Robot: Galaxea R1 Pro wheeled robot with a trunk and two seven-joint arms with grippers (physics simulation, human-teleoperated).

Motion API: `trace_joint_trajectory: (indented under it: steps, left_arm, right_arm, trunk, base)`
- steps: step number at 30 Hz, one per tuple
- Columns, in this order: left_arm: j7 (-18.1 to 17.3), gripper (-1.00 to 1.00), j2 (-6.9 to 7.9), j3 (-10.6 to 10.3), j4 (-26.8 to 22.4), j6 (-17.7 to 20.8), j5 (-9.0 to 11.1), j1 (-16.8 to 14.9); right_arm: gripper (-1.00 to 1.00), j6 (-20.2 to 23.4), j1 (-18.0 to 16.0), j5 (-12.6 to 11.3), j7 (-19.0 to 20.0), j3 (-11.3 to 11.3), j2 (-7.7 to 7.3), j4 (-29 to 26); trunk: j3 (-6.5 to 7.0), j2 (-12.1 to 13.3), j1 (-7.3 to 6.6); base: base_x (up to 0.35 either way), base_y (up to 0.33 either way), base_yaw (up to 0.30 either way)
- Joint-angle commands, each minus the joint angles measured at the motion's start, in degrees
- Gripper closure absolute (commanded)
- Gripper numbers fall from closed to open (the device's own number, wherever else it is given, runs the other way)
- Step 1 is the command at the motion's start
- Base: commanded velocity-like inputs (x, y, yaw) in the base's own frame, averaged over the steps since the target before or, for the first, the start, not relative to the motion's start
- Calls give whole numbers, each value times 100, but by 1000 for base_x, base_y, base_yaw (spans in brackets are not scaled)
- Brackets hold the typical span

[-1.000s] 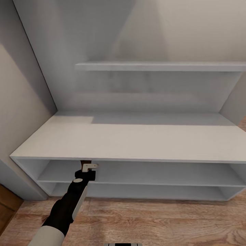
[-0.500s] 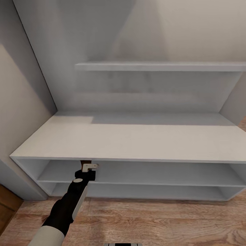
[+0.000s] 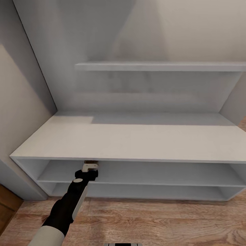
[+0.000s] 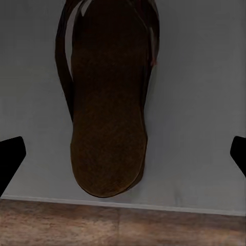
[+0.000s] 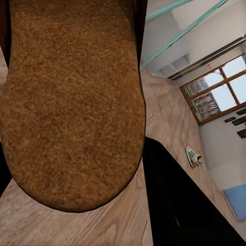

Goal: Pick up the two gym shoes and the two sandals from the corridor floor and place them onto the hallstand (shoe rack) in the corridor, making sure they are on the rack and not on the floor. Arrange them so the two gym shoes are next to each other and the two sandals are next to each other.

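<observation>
The white hallstand (image 3: 136, 143) stands in front of me. My left gripper (image 3: 90, 167) reaches into its upper shelf tier. In the left wrist view a brown sandal (image 4: 107, 102) lies flat on the white shelf (image 4: 200, 102), and the left gripper (image 4: 123, 154) is open, its fingertips wide on either side and clear of it. A second sandal (image 5: 72, 102), tan footbed toward the camera, hangs above the corridor floor (image 5: 169, 123) in my right gripper, whose fingers show on either side of it. One gym shoe (image 5: 193, 156) lies far off on the floor.
A floating shelf (image 3: 160, 66) crosses the hallstand's tall back panel. A beige wall (image 3: 17, 112) closes in on the left. Wood plank floor (image 3: 153, 218) runs before the rack. A window (image 5: 220, 87) and a blue mat (image 5: 234, 200) lie beyond the gym shoe.
The left gripper's tip has shifted slightly right at the shelf mouth. The brown sliver of sandal above it now sits smaller and further in. The camera has not moved.
</observation>
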Motion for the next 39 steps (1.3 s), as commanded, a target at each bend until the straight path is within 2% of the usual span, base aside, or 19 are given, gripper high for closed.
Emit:
trace_joint_trajectory:
  steps: [1, 6, 17, 22, 32, 34, 36, 39]
  left_arm:
    - [0, -100, 0, 0, 0, 0, 0, 0]
    - [0, -100, 0, -1, 0, 0, 0, 0]
    - [0, -100, 0, 1, 20, -1, 0, 0]
    - [0, -100, 0, 0, 95, -14, 0, 0]
    - [0, -100, 0, 2, 287, -323, 0, 0]
    - [0, -100, 0, 5, 737, -793, 5, 0]
    - [0, -100, 0, 1, 1853, -2227, 12, 0]
    - [0, -100, 0, 2, 2524, -3283, 15, 0]
  right_arm:
    - [100, -14, 0, -12, -4, -2, -1, -1]
    - [100, -14, 0, -12, -4, -2, -2, -1]
    - [100, -10, 0, -12, -4, -2, 3, -1]
    - [100, -6, 0, -12, 2, -2, 3, -1]
    - [100, -12, 0, -4, 5, 4, 28, -1]
    - [100, -13, 0, 1, 5, 5, 61, -1]
    - [100, -14, 0, 9, 11, 6, 101, -1]
    - [100, -14, 0, 11, 37, 6, 113, -2]
  trunk:
    - [0, 0, 0]
    - [0, 0, 0]
    - [0, 0, 0]
    - [0, 0, 0]
    - [0, 0, 0]
    - [0, 0, 0]
    - [0, 0, 0]
    - [0, 0, 0]
  base:
    - [0, 0, 0]
    - [-75, 0, 0]
    - [-296, 0, 0]
    - [-130, 0, 0]
    - [-121, 0, 0]
    - [-13, 0, 0]
    - [-5, 0, 0]
    - [-2, 0, 0]
